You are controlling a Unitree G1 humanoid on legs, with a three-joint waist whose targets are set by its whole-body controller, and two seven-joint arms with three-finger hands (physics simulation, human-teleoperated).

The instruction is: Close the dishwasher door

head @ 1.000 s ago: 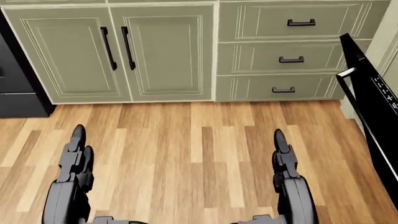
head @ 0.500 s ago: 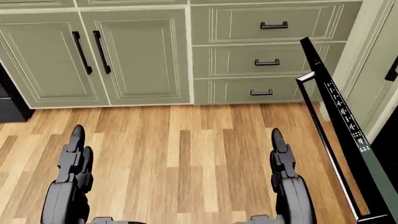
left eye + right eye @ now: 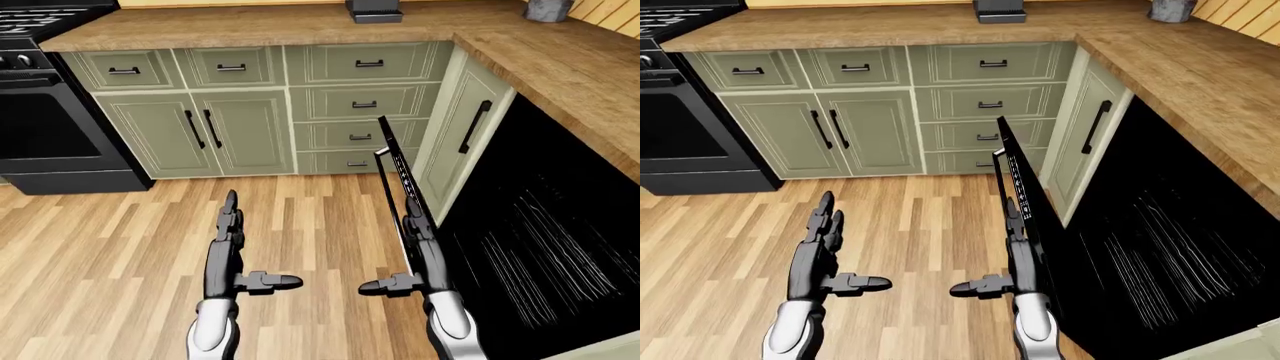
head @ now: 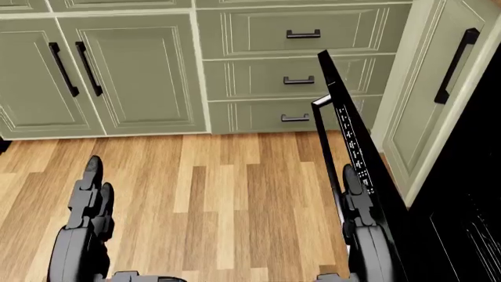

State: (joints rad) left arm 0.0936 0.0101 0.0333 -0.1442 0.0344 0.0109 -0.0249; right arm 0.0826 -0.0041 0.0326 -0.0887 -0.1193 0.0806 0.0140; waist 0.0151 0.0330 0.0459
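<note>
Now the dishwasher door point(image 3: 400, 187) hangs half open, right of the wooden floor point(image 3: 120, 240).
Right hand point(image 3: 418, 240), fingers straight, sits just beside its edge; left hand point(image 3: 228, 229) flat, well apart.

Sage-green cabinets point(image 3: 240, 127) with black bar handles point(image 3: 369, 64) across the upper frame. Warm brown wood-grain countertop point(image 3: 560, 64) at top and right. Striped light and mid-brown plank floor point(image 3: 110, 247) below. Black stove point(image 3: 45, 120) at upper left. Glossy black dishwasher door point(image 4: 356, 158), white-dotted along its edge. Dark grey hands: left hand point(image 3: 225, 236), right hand point(image 3: 420, 240).
</note>
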